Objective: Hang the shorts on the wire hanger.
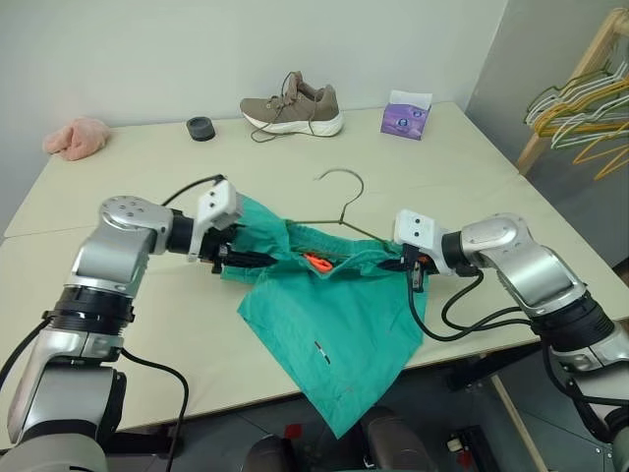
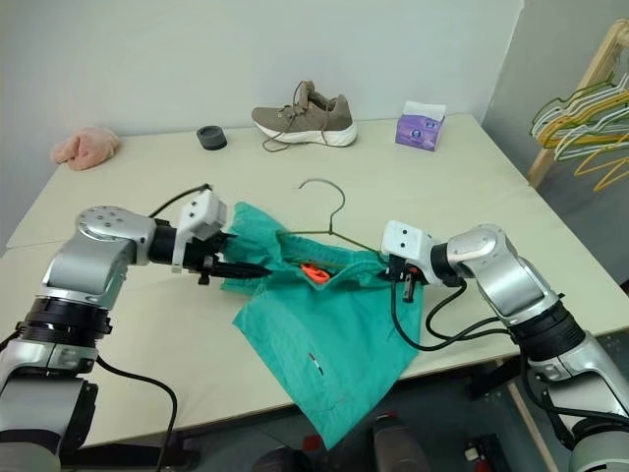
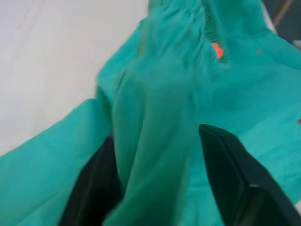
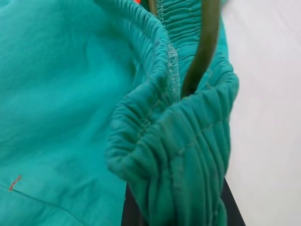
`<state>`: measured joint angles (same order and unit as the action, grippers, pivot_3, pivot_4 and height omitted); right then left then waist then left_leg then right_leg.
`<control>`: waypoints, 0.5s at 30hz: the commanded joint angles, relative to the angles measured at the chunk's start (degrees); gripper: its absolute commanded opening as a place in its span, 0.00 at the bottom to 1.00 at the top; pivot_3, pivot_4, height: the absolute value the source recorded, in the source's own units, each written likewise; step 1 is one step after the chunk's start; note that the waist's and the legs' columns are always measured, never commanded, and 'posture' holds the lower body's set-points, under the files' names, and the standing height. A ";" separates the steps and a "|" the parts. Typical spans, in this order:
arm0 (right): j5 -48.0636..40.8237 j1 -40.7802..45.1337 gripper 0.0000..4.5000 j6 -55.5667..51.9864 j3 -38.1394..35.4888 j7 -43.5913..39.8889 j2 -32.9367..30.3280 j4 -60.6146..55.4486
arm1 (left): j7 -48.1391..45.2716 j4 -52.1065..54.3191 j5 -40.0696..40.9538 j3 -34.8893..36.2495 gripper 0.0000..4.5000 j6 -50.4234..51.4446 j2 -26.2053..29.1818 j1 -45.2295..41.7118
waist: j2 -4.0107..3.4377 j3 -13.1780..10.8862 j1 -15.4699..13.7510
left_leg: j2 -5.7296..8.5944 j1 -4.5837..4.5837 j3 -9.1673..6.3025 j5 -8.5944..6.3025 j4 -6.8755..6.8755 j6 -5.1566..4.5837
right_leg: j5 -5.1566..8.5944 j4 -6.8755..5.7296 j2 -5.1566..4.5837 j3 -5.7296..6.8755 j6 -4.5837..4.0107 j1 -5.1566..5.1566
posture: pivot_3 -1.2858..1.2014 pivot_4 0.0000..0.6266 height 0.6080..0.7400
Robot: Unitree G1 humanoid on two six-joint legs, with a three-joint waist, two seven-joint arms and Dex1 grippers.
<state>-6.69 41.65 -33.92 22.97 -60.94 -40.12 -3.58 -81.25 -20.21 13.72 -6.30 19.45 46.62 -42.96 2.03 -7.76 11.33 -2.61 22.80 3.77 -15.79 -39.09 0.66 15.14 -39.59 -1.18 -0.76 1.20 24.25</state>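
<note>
We are seeing the teal shorts [image 1: 334, 324] stretching between our grippers at frame centre: right gripper [image 1: 406, 264] clamping the waistband, left gripper [image 1: 246, 259] fingers apart around fabric, wire hanger [image 1: 344, 202] partly hidden inside.

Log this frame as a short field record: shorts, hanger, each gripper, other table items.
shorts: teal shorts spread at the near table edge, one leg hanging over it
hanger: wire hanger with hook free, lower part inside the waistband
left gripper: left gripper open, fabric between its fingers
right gripper: right gripper shut on waistband
other items: shoe, pink cloth, tissue pack
</note>
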 commanded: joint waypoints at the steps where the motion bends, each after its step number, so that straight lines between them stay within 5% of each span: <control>1: -1.26 -0.04 0.00 -2.46 -3.53 0.39 -0.38 -2.69 | 5.16 -6.00 -1.01 5.06 0.77 -6.26 0.90 -3.70 | 0.00 0.00 -0.01 | 0.00 0.00 0.00 0.00 0.00 0.00 | 0.00 0.00 0.00 0.00 0.00 0.00 | 0.43 0.12 1.00; 4: -2.63 -1.14 0.00 -6.52 -5.40 1.67 0.17 -3.55 | 11.84 -12.43 -2.17 8.15 0.96 -12.55 0.39 -5.94 | 0.00 0.00 -0.03 | 0.00 0.00 0.00 0.00 -0.01 0.00 | 0.00 0.00 -0.03 0.01 0.00 0.00 | 0.43 0.12 1.00; 11: -6.92 -6.21 0.00 -15.78 -12.95 5.90 0.81 -4.25 | 25.71 -21.19 -7.19 10.98 0.96 -25.49 0.30 -5.63 | 0.02 0.01 -0.14 | 0.01 0.01 0.04 0.00 -0.01 0.00 | -0.01 -0.02 -0.11 0.03 -0.01 0.00 | 0.43 0.14 1.00; 15: -8.30 -12.24 0.00 -18.25 -19.22 9.78 -0.22 -6.57 | 20.58 -12.79 -2.78 10.93 0.96 -20.47 -0.85 0.36 | 0.01 0.01 -0.21 | 0.00 0.04 0.06 0.00 0.02 0.00 | -0.01 0.03 -0.20 0.05 -0.01 -0.01 | 0.43 0.15 1.00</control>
<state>-13.89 30.01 -51.09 7.96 -53.01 -39.23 -7.06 -57.74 -38.89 8.00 4.15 -3.33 45.97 -43.93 2.04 -7.75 11.12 -2.60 22.84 3.85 -15.79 -39.07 0.67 15.13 -39.56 -1.38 -0.72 1.20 24.23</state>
